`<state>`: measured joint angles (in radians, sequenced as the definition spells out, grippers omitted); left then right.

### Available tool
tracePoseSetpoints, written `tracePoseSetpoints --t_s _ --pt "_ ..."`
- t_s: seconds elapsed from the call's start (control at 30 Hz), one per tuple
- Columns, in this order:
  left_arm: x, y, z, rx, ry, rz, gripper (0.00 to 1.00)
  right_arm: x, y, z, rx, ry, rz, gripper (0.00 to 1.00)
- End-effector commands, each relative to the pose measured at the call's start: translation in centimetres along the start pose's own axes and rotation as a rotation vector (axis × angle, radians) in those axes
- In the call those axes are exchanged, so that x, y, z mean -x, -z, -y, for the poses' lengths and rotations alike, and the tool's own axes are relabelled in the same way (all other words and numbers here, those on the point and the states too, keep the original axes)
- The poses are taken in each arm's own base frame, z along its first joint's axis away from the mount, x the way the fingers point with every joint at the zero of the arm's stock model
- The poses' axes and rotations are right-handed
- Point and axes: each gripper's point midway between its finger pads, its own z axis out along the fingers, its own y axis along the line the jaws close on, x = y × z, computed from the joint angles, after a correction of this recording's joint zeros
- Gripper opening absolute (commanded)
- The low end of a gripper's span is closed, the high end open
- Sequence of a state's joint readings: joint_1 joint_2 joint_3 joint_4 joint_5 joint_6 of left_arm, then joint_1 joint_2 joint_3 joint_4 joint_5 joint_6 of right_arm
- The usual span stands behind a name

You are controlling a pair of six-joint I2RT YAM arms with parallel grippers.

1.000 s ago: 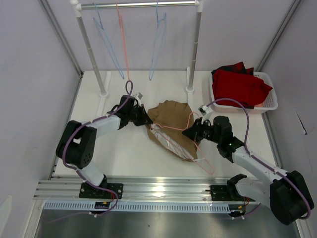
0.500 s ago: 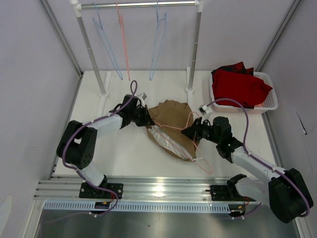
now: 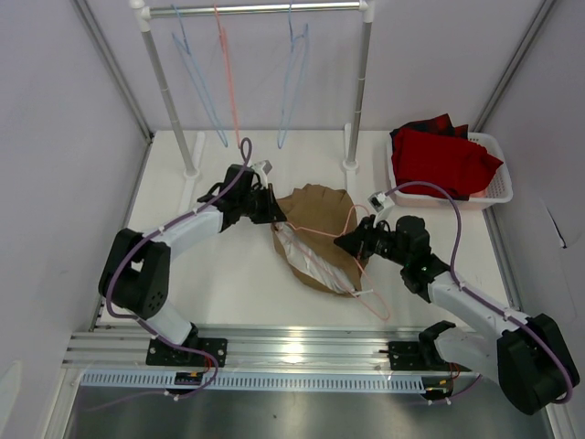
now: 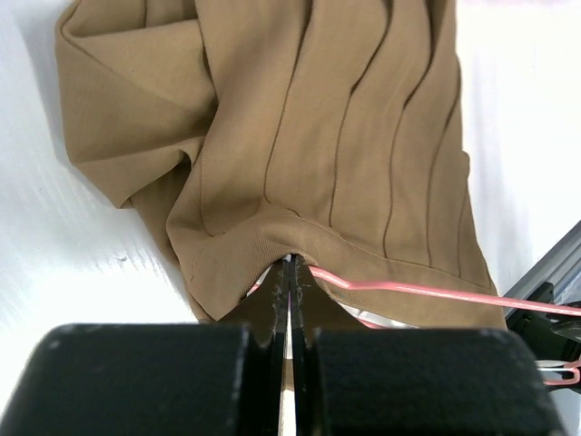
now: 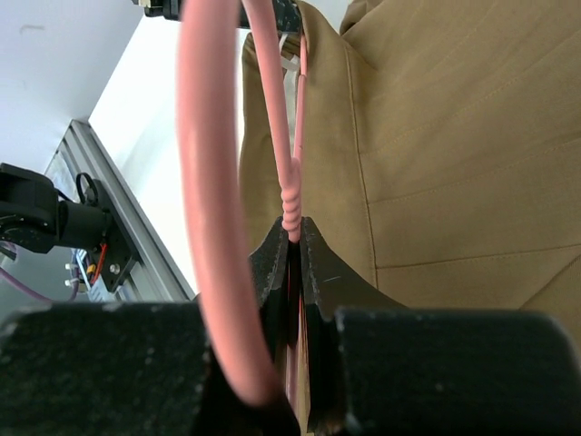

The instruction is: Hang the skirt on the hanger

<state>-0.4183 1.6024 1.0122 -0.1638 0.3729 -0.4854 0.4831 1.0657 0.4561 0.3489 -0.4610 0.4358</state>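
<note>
White basket (image 3: 496,187) holds red garment (image 3: 448,160). Left hand (image 4: 289,268) pinching skirt (image 4: 345,136) edge, right hand (image 5: 292,236) clamped on pink hanger (image 4: 408,289).

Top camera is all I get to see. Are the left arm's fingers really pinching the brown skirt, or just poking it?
Observer: Really pinching. The left wrist view shows the left fingers shut on the ribbed waistband edge of the soft tan-brown cloth skirt.
Operator: What about the other arm? It looks all tangled from up here.
Observer: The right wrist view shows the right fingers shut on the twisted neck of the thin salmon-pink wire hanger, with the skirt lying right beside them.
</note>
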Motion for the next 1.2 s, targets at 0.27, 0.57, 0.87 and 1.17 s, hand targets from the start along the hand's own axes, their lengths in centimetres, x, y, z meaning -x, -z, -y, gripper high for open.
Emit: tracePoseSetpoints --t_s 0.27,0.57,0.87,1.17 --pt "3.0 2.0 3.0 -0.051 -0.082 0.066 0.0 3.6 1.2 -2.8 0.07 0.047 0.106 0.0" --pt "3.3 2.5 4.0 -0.063 -0.139 0.071 0.08 4.3 1.4 -3.3 0.099 0.036 0.135 0.0" --pt "3.8 2.8 3.4 -0.017 -0.142 0.088 0.06 5.3 2.4 -4.3 0.113 0.052 0.155 0.0" --pt "5.2 4.0 4.9 -0.012 -0.181 0.115 0.02 7.1 3.3 -5.9 0.14 0.078 0.183 0.0"
